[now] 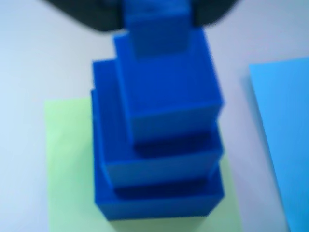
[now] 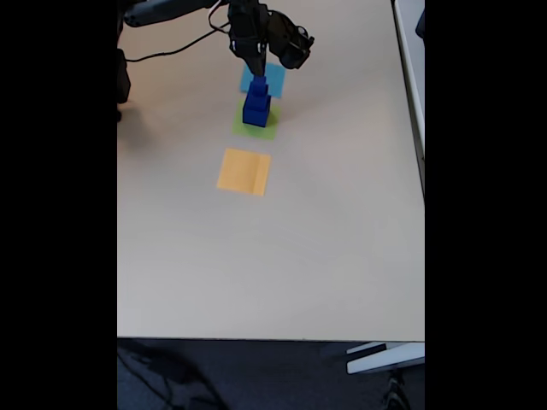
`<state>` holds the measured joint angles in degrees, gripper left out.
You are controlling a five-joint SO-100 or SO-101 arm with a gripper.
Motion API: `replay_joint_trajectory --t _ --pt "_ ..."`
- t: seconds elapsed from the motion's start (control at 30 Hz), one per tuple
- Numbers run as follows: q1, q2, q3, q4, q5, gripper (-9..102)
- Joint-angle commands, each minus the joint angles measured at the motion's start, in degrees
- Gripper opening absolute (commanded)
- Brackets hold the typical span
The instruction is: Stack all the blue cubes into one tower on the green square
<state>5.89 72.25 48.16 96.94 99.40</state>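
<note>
Tower: three dark blue solid cubes (image 1: 161,145) stacked largest at the bottom, a fourth, smallest one held over them; seen also in the fixed view (image 2: 256,102) as a stepped blue column.
Bottom cube: widest, flat on the flat lime-green square patch (image 1: 67,169), a green margin showing at left and front in the wrist view.
Second and third cubes: each smaller than the one below, each set toward the far right, so ledges show at the left and front.
Top cube: smallest dark blue cube (image 1: 157,31), held by the gripper over the third, its upper part running up between dark blurred shapes at the frame's top edge.
Fingers: gripper (image 2: 259,75) directly above the tower in the fixed view, fingers (image 1: 91,14) dark and out of focus at either side of the smallest cube in the wrist view; closed on it.
Green patch in fixed view: (image 2: 242,128) peeking out around the tower's base, mostly at lower left.
Light-blue flat square patch: (image 1: 285,145) at the right of the wrist view, apart from the green one; in the fixed view (image 2: 275,75) just beyond the tower, partly behind the arm.
Orange flat square patch: (image 2: 244,171) nearer the camera in the fixed view, separate from the green patch.
Surface: pale beige table top (image 2: 325,248) carrying all three patches.
Arm: black, entering from the top left of the fixed view (image 2: 171,10), with a cable trailing.
</note>
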Motion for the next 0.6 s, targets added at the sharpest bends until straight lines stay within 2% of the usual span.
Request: replay_joint_trajectory --t 0.0,0.57 --pt "0.0 1.41 -0.35 -1.05 -0.7 3" --pt "-0.62 -0.97 -0.97 -1.93 -1.49 3"
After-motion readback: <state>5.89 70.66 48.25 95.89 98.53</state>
